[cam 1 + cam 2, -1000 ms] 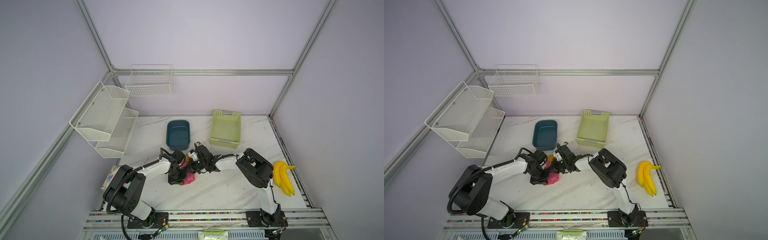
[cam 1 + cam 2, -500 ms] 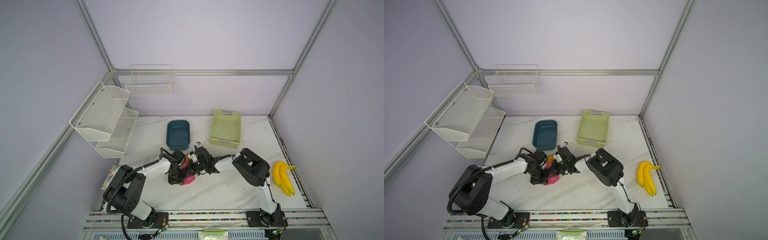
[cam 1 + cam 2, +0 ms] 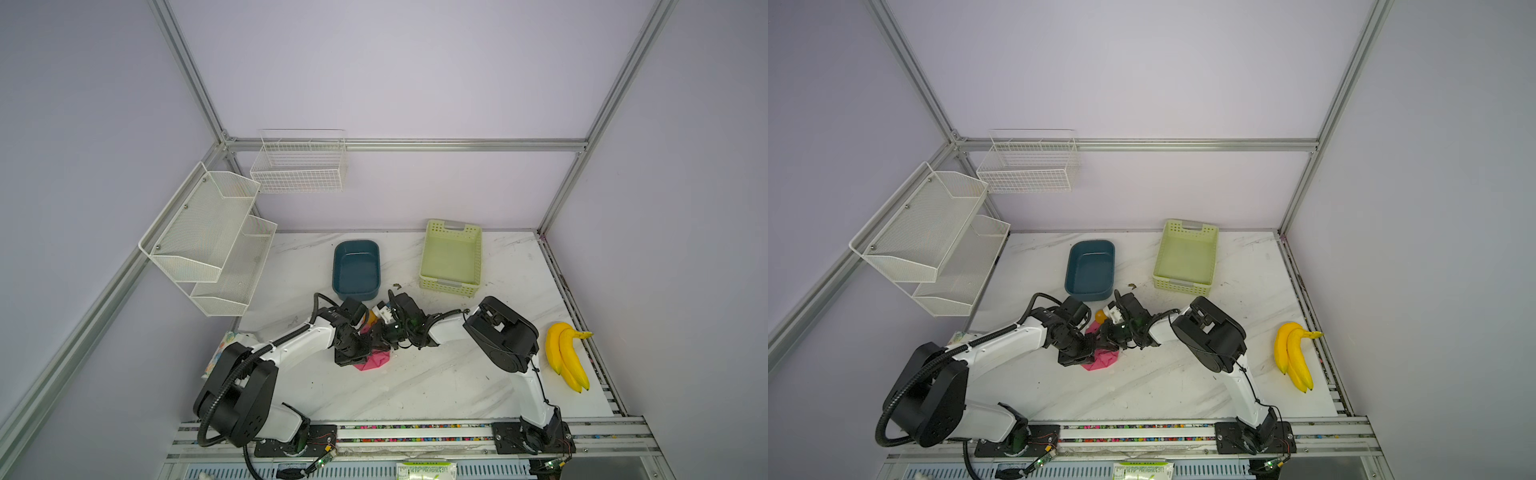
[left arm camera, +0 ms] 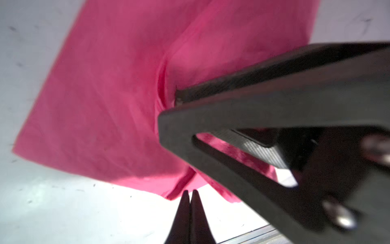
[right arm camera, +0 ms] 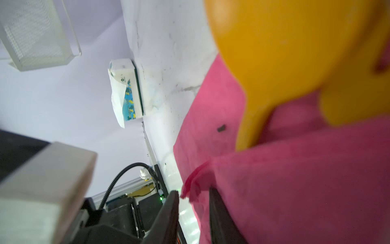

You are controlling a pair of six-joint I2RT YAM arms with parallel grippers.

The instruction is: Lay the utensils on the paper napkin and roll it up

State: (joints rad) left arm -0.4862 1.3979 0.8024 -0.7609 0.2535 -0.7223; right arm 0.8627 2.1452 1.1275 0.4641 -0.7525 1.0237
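Lettering on the white packet is too small to be read. On the marbled surface, just in front of the blue tub, the paper napkin is folded partly over the orange utensils. The left jaws are shut at its edge; the right jaws are parted slightly around a folded corner. Bananas are set right of the tub.
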